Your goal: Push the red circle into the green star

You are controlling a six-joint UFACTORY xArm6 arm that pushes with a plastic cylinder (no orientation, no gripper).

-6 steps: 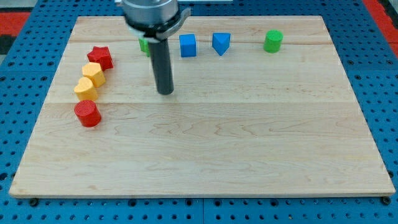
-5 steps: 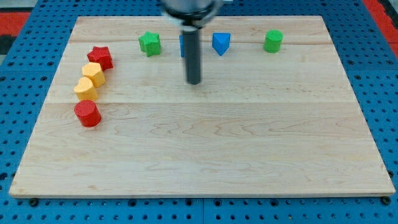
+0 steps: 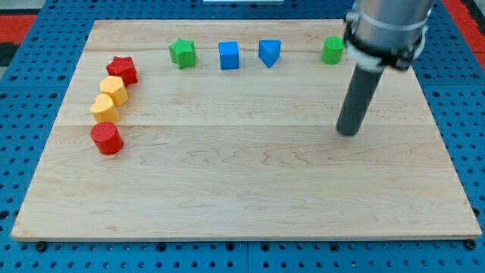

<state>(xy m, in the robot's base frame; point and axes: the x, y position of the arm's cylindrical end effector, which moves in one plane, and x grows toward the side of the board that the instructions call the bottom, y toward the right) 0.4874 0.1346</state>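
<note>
red star (image 3: pixel 122 69), blue cube (image 3: pixel 229 54), green cylinder (image 3: pixel 332 50) on board (image 3: pixel 242 189)

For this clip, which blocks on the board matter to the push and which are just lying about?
Job: red circle, green star, my tip, far off to the view's right of both.

Lying about: red star, two yellow blocks, blue cube, blue triangle, green cylinder.
</note>
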